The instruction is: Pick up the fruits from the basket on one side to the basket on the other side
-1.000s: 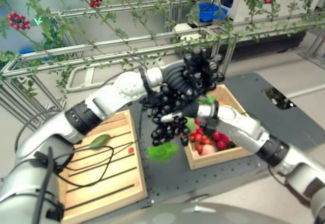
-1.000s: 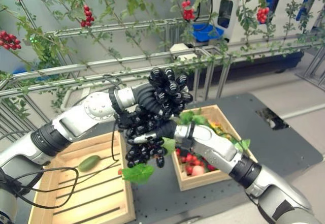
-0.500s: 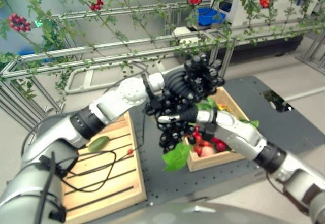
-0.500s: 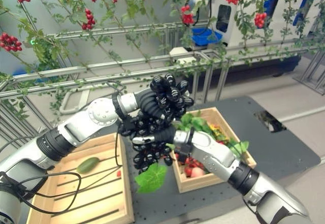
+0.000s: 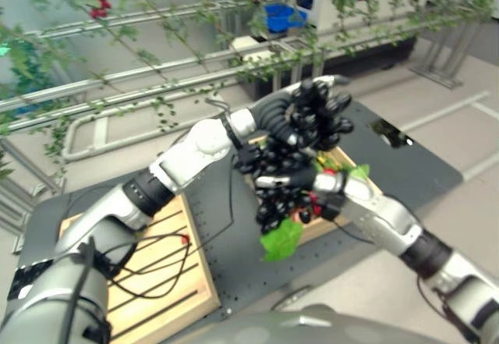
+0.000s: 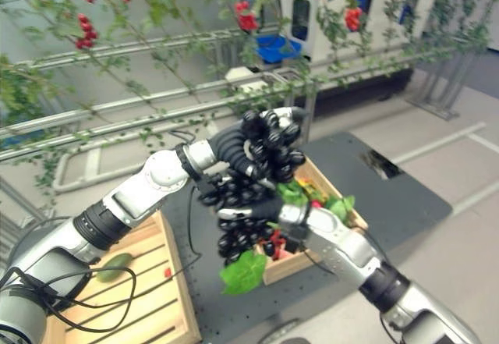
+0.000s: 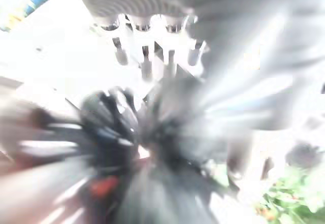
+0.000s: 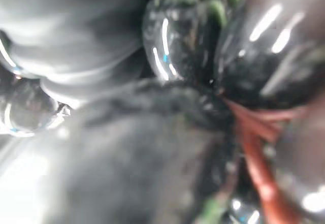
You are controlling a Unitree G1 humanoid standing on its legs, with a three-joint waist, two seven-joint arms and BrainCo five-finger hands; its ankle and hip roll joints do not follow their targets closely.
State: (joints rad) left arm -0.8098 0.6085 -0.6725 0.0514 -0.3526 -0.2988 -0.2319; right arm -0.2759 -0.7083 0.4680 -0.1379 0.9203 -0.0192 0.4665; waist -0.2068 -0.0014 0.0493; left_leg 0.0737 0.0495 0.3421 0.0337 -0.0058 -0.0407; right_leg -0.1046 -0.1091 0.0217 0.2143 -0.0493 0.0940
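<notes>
Mid-frame, both hands meet on black grapes (image 6: 243, 227): left hand (image 6: 261, 150) and right hand (image 6: 261, 208), grips hidden among them.

Both hands meet above the dark perforated table (image 6: 366, 196), on a bunch of glossy black grapes (image 6: 245, 215) with a green leaf (image 6: 243, 272) hanging below. Left hand (image 6: 234, 150) on top, right hand (image 6: 261, 207) curled round the middle. Right wooden crate (image 6: 343, 215) holds red fruit; left slatted wooden crate (image 6: 136, 301) holds a green oblong fruit (image 6: 114, 264).
</notes>
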